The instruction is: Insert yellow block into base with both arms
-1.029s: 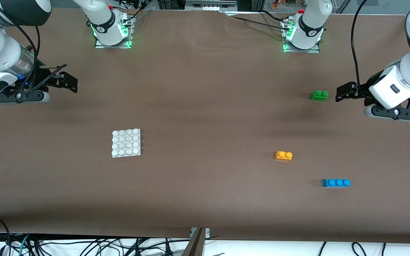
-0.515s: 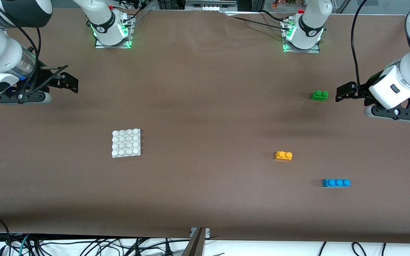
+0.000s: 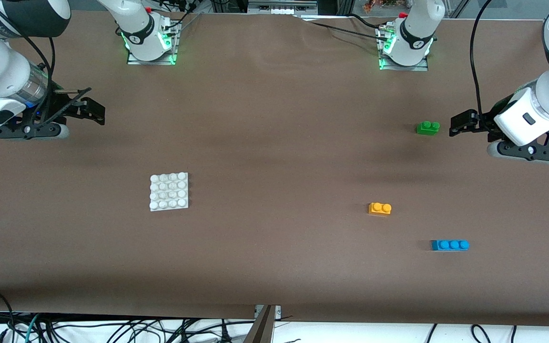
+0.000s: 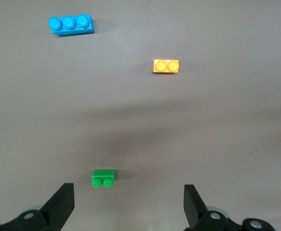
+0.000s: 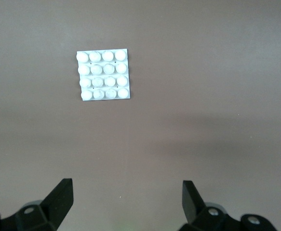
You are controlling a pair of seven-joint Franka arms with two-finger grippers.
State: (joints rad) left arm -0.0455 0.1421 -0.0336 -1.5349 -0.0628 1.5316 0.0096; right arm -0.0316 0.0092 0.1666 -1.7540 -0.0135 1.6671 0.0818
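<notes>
right arm (image 3: 3, 81) stayed put; both jaws wide open, empty; green brick (image 3: 428, 127), blue brick (image 3: 450, 245) flank yellow block (image 3: 380, 208).

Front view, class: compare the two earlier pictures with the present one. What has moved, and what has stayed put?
The right gripper has stayed put, open and empty. Nothing was grasped or released. The left gripper, open near the green brick, the yellow block, the base and the blue brick stayed put.

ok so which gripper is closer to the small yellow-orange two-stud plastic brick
Left. The open left gripper hangs over the table beside the green two-stud brick, toward the same end as the small yellow-orange two-stud plastic brick. The open right gripper hangs at the right arm's end.
</notes>
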